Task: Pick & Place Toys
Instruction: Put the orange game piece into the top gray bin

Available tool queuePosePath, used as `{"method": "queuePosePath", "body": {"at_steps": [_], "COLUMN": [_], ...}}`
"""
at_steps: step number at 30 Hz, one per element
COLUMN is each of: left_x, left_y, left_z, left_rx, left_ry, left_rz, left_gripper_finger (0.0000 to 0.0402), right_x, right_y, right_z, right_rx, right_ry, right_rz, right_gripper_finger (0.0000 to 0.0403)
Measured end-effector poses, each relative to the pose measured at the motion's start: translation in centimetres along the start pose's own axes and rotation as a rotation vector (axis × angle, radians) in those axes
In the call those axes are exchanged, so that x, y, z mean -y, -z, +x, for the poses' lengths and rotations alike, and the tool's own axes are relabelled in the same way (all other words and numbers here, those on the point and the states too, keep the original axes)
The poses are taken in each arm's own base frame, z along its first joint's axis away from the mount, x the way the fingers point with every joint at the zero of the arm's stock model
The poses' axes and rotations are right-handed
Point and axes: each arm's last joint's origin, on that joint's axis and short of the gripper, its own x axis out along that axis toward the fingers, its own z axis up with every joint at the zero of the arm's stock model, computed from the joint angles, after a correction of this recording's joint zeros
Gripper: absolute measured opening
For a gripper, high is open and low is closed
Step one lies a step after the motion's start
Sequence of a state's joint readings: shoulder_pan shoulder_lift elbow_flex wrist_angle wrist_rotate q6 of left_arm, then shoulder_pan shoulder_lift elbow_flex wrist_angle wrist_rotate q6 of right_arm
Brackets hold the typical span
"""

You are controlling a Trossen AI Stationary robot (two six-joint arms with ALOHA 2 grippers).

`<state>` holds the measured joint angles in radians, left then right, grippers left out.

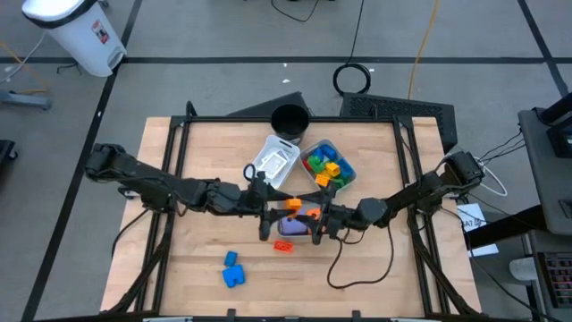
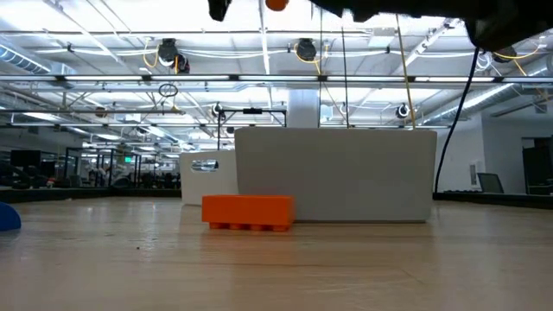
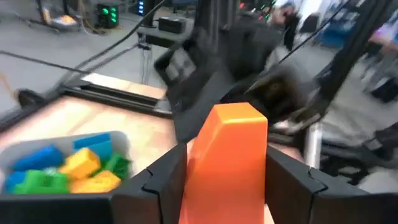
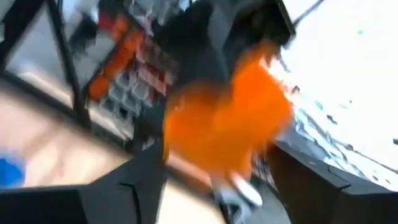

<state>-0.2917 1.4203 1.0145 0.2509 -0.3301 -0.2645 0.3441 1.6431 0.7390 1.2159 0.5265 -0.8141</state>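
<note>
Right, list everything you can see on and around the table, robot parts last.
Orange plastic block: one, held between the left gripper's fingers, above table centre.
Orange flat block: one, on the wood near centre.
Blue plastic blocks: two, close together, near the front edge.
Grey bin with a flat purple piece and an orange piece inside: one, under the grippers, partly hidden.
Translucent tray of mixed blocks: one, green, yellow, blue and orange pieces inside, towards the back.
White tray: one, beside it.
Black round cup: one, at the back edge.
White bin: one, on the floor.
Left gripper: shut on the orange block.
Right gripper: facing it at centre.
</note>
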Motion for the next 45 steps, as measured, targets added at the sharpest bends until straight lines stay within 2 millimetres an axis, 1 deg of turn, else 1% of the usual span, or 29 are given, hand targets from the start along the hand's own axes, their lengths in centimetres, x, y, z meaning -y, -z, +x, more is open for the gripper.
{"method": "queuePosePath", "body": {"at_steps": [3, 5, 7, 10, 12, 15, 18, 20, 22, 25, 29, 31, 33, 35, 37, 39, 41, 43, 45], "left_x": [0.2, 0.2, 0.1, 0.3, 0.2, 0.2, 0.2, 0.2, 0.2, 0.2, 0.3, 0.2, 0.2, 0.0, -0.1, -0.3, -0.6, -1.0, -1.2], "left_y": [-0.3, 0.0, -0.1, -0.9, -0.8, -0.7, -0.9, -0.8, -0.9, -1.0, -1.0, -0.9, -0.6, 0.0, 1.1, 2.2, 3.6, 5.1, 6.3], "left_z": [-0.2, -0.2, -0.5, -0.7, -0.5, -0.5, -0.5, -0.5, -0.5, -0.5, -0.5, -0.5, -0.5, -0.5, -0.6, -0.9, -1.4, -2.3, -3.5], "left_rx": [0.005, -0.023, -0.029, 0.027, 0.023, 0.024, 0.031, 0.031, 0.040, 0.044, 0.052, 0.040, 0.012, -0.055, -0.164, -0.296, -0.464, -0.656, -0.804], "left_ry": [0.027, 0.030, 0.037, 0.052, 0.049, 0.048, 0.053, 0.055, 0.056, 0.057, 0.059, 0.056, 0.048, 0.032, 0.032, 0.041, 0.022, -0.046, -0.165], "left_rz": [-0.057, -0.049, -0.027, -0.046, -0.039, -0.038, -0.040, -0.040, -0.042, -0.036, -0.024, -0.020, -0.013, -0.027, -0.076, -0.133, -0.198, -0.283, -0.374], "left_gripper_finger": [0.0187, 0.0187, 0.0187, 0.0187, 0.0188, 0.0193, 0.0199, 0.0199, 0.0197, 0.0192, 0.0193, 0.0196, 0.0199, 0.0199, 0.0197, 0.0194, 0.0190, 0.0187, 0.0186], "right_x": [-0.2, 0.3, 0.8, 0.8, 0.9, 0.6, 0.3, 0.3, 0.2, 0.4, 0.7, 0.4, -0.1, -0.3, -0.4, -0.5, -0.4, -0.4, -0.4], "right_y": [0.5, 0.4, 0.0, 0.1, 0.0, 0.2, 0.5, 0.6, 0.6, 0.4, 0.1, 0.4, 0.9, 1.2, 1.3, 1.3, 1.3, 1.3, 1.3], "right_z": [-0.1, -0.2, -0.4, -0.5, -0.6, -0.6, -0.5, -0.4, -0.5, -0.4, -0.4, -0.4, -0.5, -0.6, -0.6, -0.6, -0.6, -0.6, -0.6], "right_rx": [-0.053, -0.079, -0.078, -0.078, -0.075, -0.088, -0.085, -0.066, -0.057, -0.048, -0.032, -0.061, -0.106, -0.135, -0.148, -0.148, -0.147, -0.148, -0.148], "right_ry": [-0.010, 0.027, 0.050, 0.035, 0.040, 0.013, -0.048, -0.077, -0.088, -0.060, -0.030, -0.058, -0.099, -0.121, -0.131, -0.133, -0.131, -0.132, -0.131], "right_rz": [-0.037, -0.037, -0.020, -0.027, -0.023, -0.020, -0.019, -0.031, -0.073, -0.113, -0.077, -0.055, -0.017, 0.013, 0.009, 0.001, 0.004, 0.004, 0.002], "right_gripper_finger": [0.0224, 0.0205, 0.0182, 0.0149, 0.0131, 0.0115, 0.0115, 0.0128, 0.0156, 0.0218, 0.0310, 0.0345, 0.0369, 0.0382, 0.0387, 0.0388, 0.0387, 0.0384, 0.0380]}}
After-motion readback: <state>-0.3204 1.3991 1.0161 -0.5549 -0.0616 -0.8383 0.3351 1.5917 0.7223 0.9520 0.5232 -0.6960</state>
